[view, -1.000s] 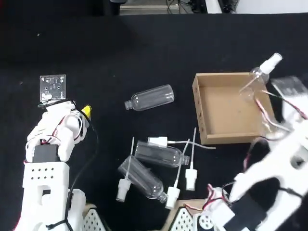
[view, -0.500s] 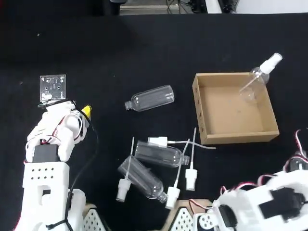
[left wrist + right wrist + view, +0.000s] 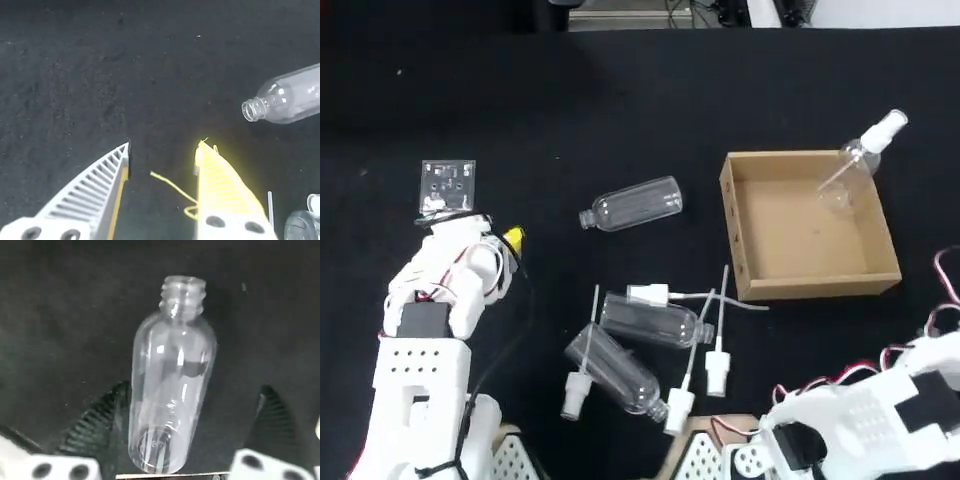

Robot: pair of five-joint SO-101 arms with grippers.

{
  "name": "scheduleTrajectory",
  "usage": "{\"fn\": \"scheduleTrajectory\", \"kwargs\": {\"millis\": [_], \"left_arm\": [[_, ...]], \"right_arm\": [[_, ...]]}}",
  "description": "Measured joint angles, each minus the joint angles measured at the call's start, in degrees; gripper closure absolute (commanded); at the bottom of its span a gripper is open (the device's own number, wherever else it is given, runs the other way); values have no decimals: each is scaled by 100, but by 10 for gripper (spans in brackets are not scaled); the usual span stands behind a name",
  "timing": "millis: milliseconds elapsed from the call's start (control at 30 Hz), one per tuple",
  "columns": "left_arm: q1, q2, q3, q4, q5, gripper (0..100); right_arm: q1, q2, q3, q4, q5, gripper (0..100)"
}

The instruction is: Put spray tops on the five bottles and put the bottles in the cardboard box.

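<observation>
Left gripper [image 3: 163, 146] agape above black tabletop [image 3: 75, 60].

Clear bottles [image 3: 632, 203], white spray tops [image 3: 717, 372], brown box [image 3: 817, 288], black table [image 3: 620, 100].

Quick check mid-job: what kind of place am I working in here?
Probably a robotics lab or hobby workbench rather than a factory line: a black-covered table, the left arm and right arm in white plastic with exposed wiring, and loose cables past the table's far edge.
</observation>
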Motion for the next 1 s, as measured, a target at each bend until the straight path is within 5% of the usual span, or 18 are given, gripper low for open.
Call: {"fn": "scheduleTrajectory", "kwargs": {"millis": [200,433,733,1000], "left_arm": [[35,0,9,0,0,801],[35,0,9,0,0,801],[519,0,9,79,0,801],[1275,0,-782,1723,-378,801]], "right_arm": [[-70,448,-26,-9,0,675],[-62,721,-53,-62,0,995],[-62,404,-264,53,0,988],[-62,-633,-264,334,-273,988]]}}
